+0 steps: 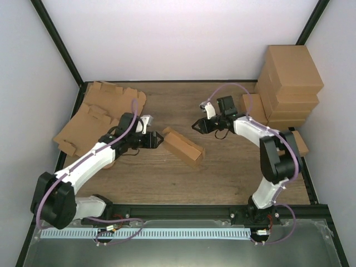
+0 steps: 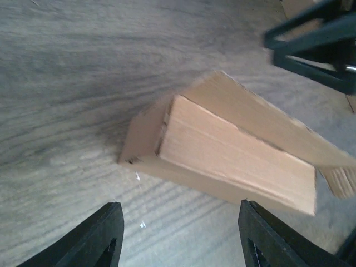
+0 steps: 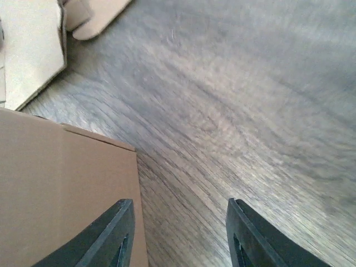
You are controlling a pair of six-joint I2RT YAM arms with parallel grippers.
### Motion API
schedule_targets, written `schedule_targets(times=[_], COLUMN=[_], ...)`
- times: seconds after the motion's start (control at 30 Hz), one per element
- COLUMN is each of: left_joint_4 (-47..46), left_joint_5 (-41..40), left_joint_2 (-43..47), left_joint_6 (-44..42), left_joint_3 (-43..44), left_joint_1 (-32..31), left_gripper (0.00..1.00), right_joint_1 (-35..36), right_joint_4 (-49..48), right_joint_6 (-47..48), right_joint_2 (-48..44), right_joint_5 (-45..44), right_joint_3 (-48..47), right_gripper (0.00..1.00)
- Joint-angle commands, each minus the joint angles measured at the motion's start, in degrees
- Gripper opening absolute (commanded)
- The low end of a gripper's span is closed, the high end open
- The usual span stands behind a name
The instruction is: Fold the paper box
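Top external view: we see the paper box (image 1: 182, 147) lying folded into a small, long brown block at the middle of the wooden table (image 1: 233, 167), set at a slant with its left end farther from the arm bases and its right end nearer. The left gripper (image 1: 160, 140) sits just beside the box's left end with its jaws spread wide and nothing between them. From here we cannot tell whether its fingertips touch the cardboard. The right gripper (image 1: 197, 127) hangs just beyond the far side of the box, a little apart from it, also wide and empty. Flat die-cut cardboard sheets (image 1: 97, 114) lie at the far left of the table, partly over its edge, and a stack of bigger brown cartons (image 1: 292, 83) stands in the far right corner. In the left wrist view the box (image 2: 222, 150) fills the middle of the frame, one end face turned toward the camera. The left gripper (image 2: 178, 239) is parted well to either side below it (clear of the cardboard in this view), with the right gripper (image 2: 317, 50) at the upper right. In the right wrist view the right gripper (image 3: 181, 233) stands wide, its left finger in front of the box and its right finger over bare wood grain, holding nothing.
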State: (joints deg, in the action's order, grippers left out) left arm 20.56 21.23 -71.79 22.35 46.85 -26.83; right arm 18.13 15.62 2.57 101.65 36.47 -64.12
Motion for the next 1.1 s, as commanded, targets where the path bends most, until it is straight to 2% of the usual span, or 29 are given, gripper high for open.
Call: schedule_targets(times=[0.0,0.13,0.27,0.37,0.47,0.57,0.73,0.97,1.07], left_joint_4=[-5.1,-9.0,-12.8,-14.8,-13.6,-12.2,-13.1,-12.7,-12.2], left_joint_5=[-5.1,-3.7,-2.2,0.1,-1.1,-2.9,0.3,0.7,0.1], left_joint_2=[-4.1,-6.7,-9.0,-10.9,-13.0,-14.0,-15.4,-16.1,-16.5], left_joint_6=[-3.2,-5.9,-4.3,-3.5,-5.0,-6.3,-6.1,-6.7,-7.0], left_joint_3=[3.0,4.6,6.0,6.5,7.5,7.8,7.6,7.5,7.8], left_joint_1=[0.6,0.6,0.6,0.6,0.6,0.6,0.4,-0.4,-1.2], left_gripper=[0.60,0.62,0.72,0.72,0.71,0.66,0.55,0.41,0.31], right_joint_1=[-0.2,-0.1,0.0,-0.1,-0.1,-0.1,-0.1,-0.1,-0.1], right_joint_4=[1.7,2.4,4.0,7.1,10.7,12.8,15.8,16.7,16.4], right_joint_6=[-6.6,-10.8,-16.0,-19.4,-21.6,-23.0,-23.8,-25.4,-25.7], right_joint_2=[-9.7,-19.0,-28.6,-33.2,-36.9,-40.2,-42.6,-45.6,-45.9], right_joint_5=[-8.8,-10.8,-13.5,-14.3,-14.8,-14.0,-11.4,-8.0,-7.4], right_joint_3=[3.7,9.8,15.4,18.2,19.4,20.3,19.9,21.9,22.8], right_gripper=[0.50,0.53,0.58,0.58,0.58,0.60,0.59,0.60,0.60])
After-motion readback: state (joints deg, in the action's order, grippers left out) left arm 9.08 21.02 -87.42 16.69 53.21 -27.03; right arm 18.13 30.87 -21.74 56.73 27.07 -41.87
